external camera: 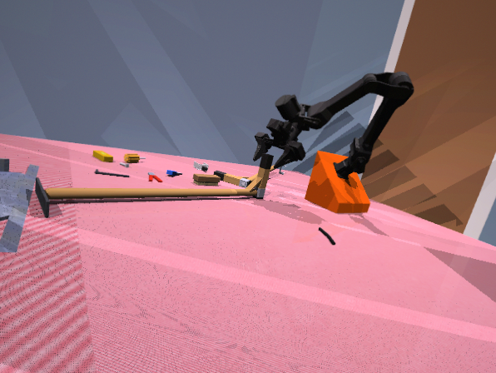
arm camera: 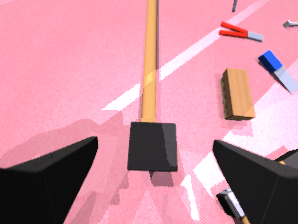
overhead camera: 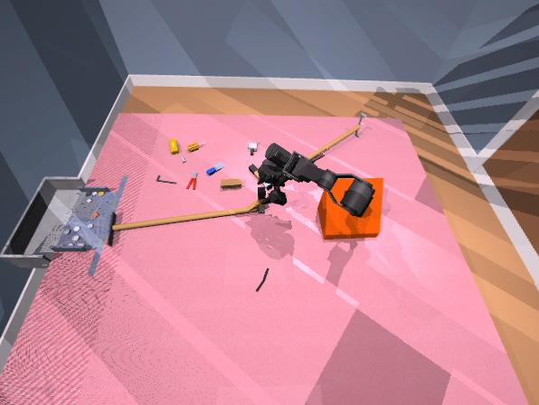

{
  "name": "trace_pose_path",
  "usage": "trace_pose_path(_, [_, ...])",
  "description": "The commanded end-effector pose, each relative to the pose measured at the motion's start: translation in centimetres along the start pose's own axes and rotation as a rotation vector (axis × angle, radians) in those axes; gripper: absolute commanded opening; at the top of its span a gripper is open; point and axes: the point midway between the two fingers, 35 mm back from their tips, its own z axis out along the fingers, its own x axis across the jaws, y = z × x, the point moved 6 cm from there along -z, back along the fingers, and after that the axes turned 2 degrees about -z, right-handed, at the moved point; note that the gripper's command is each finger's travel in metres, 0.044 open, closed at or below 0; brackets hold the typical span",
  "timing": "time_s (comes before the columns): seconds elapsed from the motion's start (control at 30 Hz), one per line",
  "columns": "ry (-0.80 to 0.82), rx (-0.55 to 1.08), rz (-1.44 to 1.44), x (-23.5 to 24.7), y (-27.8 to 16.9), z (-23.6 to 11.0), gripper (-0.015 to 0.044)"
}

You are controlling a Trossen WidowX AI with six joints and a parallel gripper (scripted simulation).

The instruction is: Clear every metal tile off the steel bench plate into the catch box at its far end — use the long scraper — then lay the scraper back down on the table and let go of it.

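The long scraper lies on the pink table: a tan handle (overhead camera: pixel 181 219) (external camera: pixel 146 192) (arm camera: pixel 149 65) with its dark blade (overhead camera: pixel 111 229) (external camera: pixel 42 203) at the near edge of the steel bench plate (overhead camera: pixel 90 237) (external camera: pixel 17 200). Its black grip (external camera: pixel 266 161) (arm camera: pixel 152 146) stands up at the bent end. Several small metal tiles (overhead camera: pixel 77 230) lie on the plate, one of them orange (overhead camera: pixel 95 214). The grey catch box (overhead camera: pixel 27 221) sits at the plate's far end. My gripper (overhead camera: pixel 266 194) (external camera: pixel 272 159) (arm camera: pixel 155 143) is open and empty, straddling the grip's top just above it, not touching.
A second long tan tool (overhead camera: pixel 335 140) with a metal hook end lies behind the arm. A wood block (overhead camera: pixel 231 183) (arm camera: pixel 238 93), red pliers (overhead camera: pixel 192 181), a blue tool (overhead camera: pixel 214 169), an allen key (overhead camera: pixel 165 181), a yellow block (overhead camera: pixel 174 145) and a black curved strip (overhead camera: pixel 262 279) lie around. The arm stands on an orange block (overhead camera: pixel 350 217).
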Motion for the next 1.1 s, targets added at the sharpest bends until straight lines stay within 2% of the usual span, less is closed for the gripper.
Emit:
trace_pose_path(0.0, [-0.002, 0.006, 0.011, 0.0, -0.3, 0.7, 0.044])
trace_pose_path(0.5, [0.007, -0.004, 0.014, 0.4, -0.4, 3.0, 0.044])
trace_pose_path(0.93, [0.009, -0.008, 0.002, 0.4, -0.1, 2.5, 0.0099])
trace_pose_path(1.07, [0.009, -0.008, 0.002, 0.4, -0.1, 2.5, 0.0072])
